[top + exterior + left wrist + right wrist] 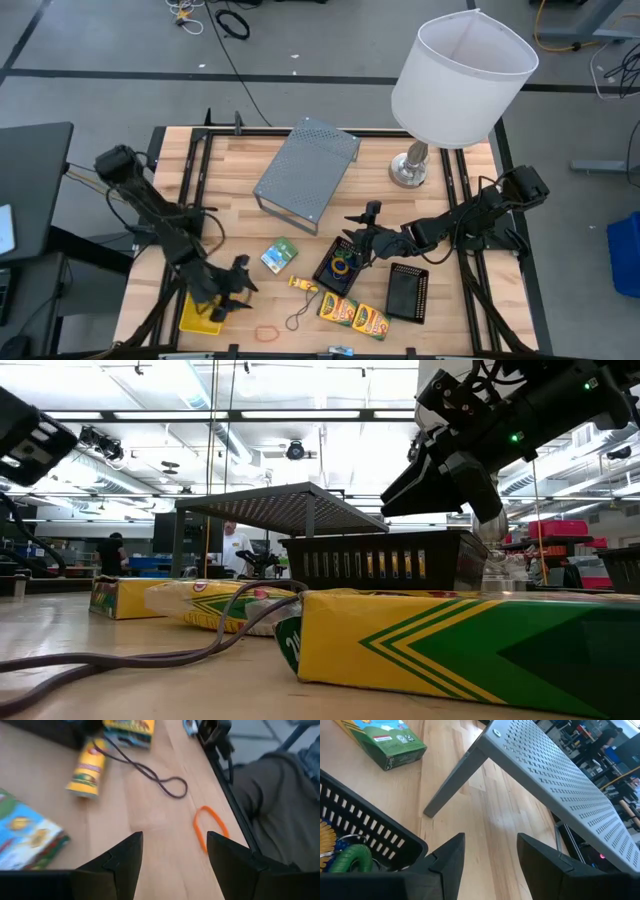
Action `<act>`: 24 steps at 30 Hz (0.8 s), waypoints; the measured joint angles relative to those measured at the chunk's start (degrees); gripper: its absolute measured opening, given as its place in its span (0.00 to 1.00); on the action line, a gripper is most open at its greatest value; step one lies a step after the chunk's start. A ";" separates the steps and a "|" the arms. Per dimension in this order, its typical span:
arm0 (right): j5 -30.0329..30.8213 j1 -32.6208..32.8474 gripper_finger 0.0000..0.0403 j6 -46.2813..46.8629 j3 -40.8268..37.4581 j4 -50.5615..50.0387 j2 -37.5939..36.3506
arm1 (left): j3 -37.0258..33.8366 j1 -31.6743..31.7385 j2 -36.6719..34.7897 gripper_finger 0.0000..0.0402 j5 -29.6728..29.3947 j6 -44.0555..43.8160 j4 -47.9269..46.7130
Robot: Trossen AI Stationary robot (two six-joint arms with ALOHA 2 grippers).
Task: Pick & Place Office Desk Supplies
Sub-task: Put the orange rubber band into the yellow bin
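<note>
My left gripper (238,284) (175,860) hangs open above the wood near the table's front left, with nothing between its fingers. Just ahead of it an orange rubber-band loop (210,827) (268,331) lies flat, and a dark loop (162,782) and a small yellow tube (87,772) lie beyond. A yellow basket (198,316) sits beside the gripper. My right gripper (366,236) (492,855) stands open over the far rim of a black mesh tray (340,266) (370,837) that holds coloured bands. The green-white packet (280,255) lies flat between the arms.
Two yellow-green crayon boxes (352,313) lie near the front edge, with a second black mesh tray (407,292) to their right. A grey perforated stand (305,170) sits at the middle back and a white-shaded lamp (455,75) at the back right. People stand in the room beyond.
</note>
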 joint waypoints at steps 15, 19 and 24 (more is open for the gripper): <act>0.52 0.00 0.47 -0.01 0.02 -1.86 0.00 | 16.47 4.01 19.77 0.55 8.88 -2.24 -11.43; 3.00 0.00 0.47 -0.02 0.02 -2.56 0.00 | 19.53 4.37 23.54 0.54 10.28 -0.42 -12.29; 3.57 0.00 0.47 -0.01 0.02 -2.97 0.00 | 22.18 4.29 26.29 0.54 12.19 1.13 -12.77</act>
